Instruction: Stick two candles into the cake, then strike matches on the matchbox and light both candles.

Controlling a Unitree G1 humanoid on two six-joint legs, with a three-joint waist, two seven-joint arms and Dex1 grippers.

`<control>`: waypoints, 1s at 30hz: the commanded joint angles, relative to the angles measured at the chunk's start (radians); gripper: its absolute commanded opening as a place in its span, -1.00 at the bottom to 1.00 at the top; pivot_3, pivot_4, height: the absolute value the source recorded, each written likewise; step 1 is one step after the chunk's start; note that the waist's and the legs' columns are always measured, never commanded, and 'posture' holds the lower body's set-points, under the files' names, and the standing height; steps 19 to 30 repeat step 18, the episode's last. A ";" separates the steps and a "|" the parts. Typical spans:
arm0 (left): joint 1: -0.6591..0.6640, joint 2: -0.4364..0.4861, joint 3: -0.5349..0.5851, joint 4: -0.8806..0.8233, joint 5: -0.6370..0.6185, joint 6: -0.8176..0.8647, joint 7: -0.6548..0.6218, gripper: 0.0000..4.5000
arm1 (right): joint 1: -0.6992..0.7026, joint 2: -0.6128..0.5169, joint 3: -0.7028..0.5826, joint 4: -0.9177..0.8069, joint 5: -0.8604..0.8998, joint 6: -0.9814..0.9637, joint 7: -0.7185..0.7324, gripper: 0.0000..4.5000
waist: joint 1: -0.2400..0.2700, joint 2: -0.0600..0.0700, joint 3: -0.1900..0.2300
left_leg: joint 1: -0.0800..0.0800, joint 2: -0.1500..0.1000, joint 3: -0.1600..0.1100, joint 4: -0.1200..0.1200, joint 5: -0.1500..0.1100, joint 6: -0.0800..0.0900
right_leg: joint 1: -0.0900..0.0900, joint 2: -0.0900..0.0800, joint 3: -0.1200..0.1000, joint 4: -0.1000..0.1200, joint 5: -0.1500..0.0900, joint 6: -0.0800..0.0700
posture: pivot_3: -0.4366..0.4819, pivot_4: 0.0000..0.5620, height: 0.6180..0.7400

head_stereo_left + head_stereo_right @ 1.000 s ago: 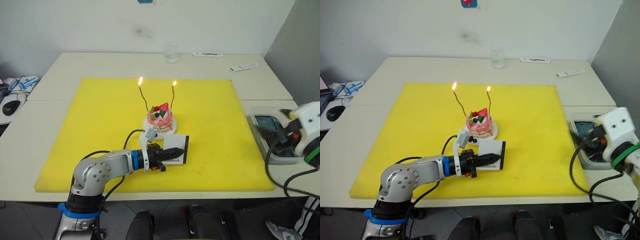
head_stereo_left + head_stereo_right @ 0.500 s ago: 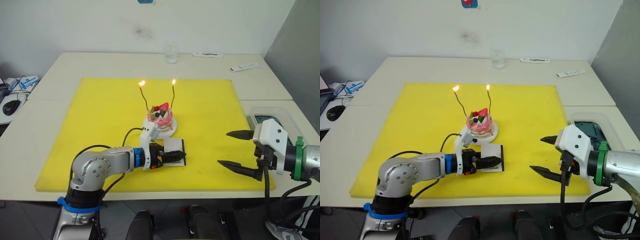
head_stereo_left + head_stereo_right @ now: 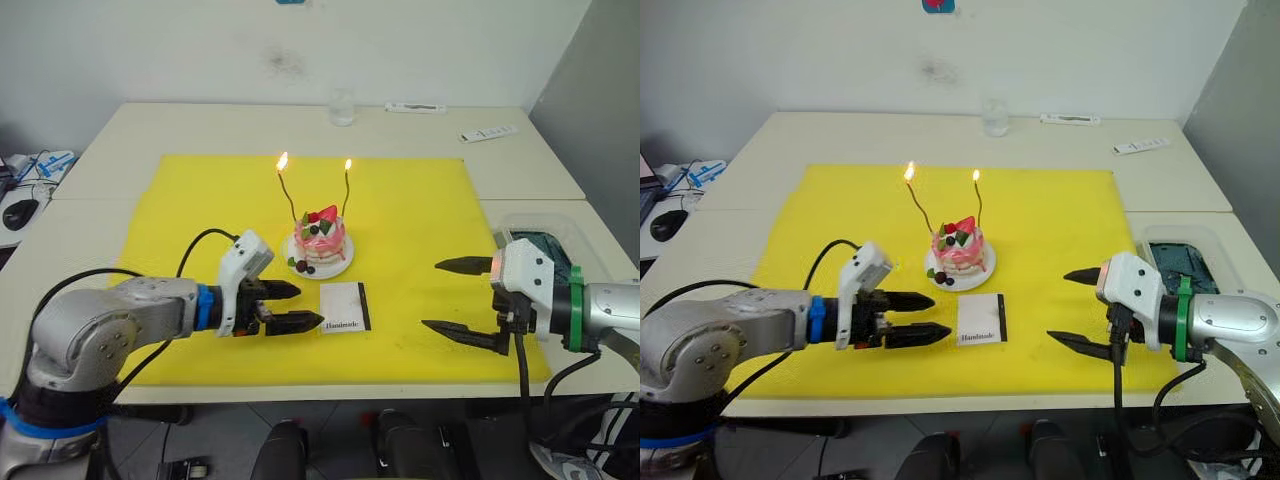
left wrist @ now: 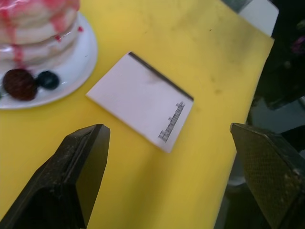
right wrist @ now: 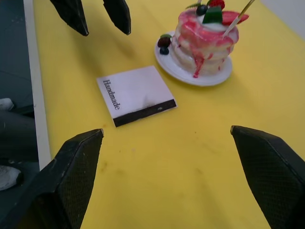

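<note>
So from where I'm driving, nearest to me are both arms hovering low over the yellow mat (image 3: 420, 210). Left end effector (image 3: 290, 306) sits at about 8 o'clock from the cake, fingers spread, holding nothing. Right end effector (image 3: 462, 300) is out around 4 o'clock, spread wide, empty too.

Between them, at 6 o'clock of the cake and just beside its plate, the matchbox (image 3: 344, 306) lies flat on the mat, black strip toward my right arm, "Handmade" print on the near edge.

Further out is the cake (image 3: 320, 238), and both candles (image 3: 288, 198) stand in it with flames on top.

My read: sticking and lighting look done, so we're basically at wrap-up. Next move just calls for pulling both arms clear without bumping the desk (image 3: 200, 125) stuff or those flames. I can't spot any loose matches anywhere.
</note>
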 commanded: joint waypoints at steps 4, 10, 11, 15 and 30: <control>0.115 0.129 0.117 0.090 0.255 -0.384 -0.166 0.98 | -0.063 -0.037 -0.096 0.076 0.021 -0.063 0.040 1.00 | 0.001 0.000 0.000 | 0.000 0.000 0.000 0.000 0.000 0.000 | 0.000 0.000 0.000 0.000 0.000 0.000 | -0.05 -0.47 1.00; 0.217 0.143 0.231 0.197 0.410 -0.621 -0.201 0.98 | -0.060 -0.081 -0.179 0.166 0.000 -0.132 0.100 1.00 | 0.001 0.000 0.000 | -0.001 0.001 0.001 0.000 0.000 0.000 | -0.001 0.000 0.000 -0.001 0.000 -0.001 | -0.05 -0.47 1.00; 0.242 0.140 0.241 0.201 0.441 -0.661 -0.199 0.98 | -0.056 -0.085 -0.186 0.177 -0.006 -0.148 0.110 1.00 | 0.001 0.000 0.000 | -0.001 0.001 0.001 0.000 0.000 0.000 | -0.001 0.000 0.000 -0.001 0.000 -0.001 | -0.05 -0.47 1.00; 0.333 0.118 0.276 0.198 0.481 -0.719 -0.210 0.98 | -0.067 -0.093 -0.180 0.193 0.010 -0.158 0.124 1.00 | 0.001 0.000 0.000 | -0.001 0.001 0.002 -0.001 0.000 0.000 | -0.001 -0.001 0.000 -0.001 -0.001 -0.002 | -0.05 -0.47 1.00; 0.344 0.095 0.287 0.195 0.463 -0.726 -0.208 0.98 | -0.082 -0.096 -0.155 0.193 0.010 -0.158 0.127 1.00 | 0.001 0.000 0.000 | -0.001 0.002 0.002 -0.001 0.000 0.000 | -0.001 0.000 -0.001 -0.001 -0.001 -0.001 | -0.05 -0.47 1.00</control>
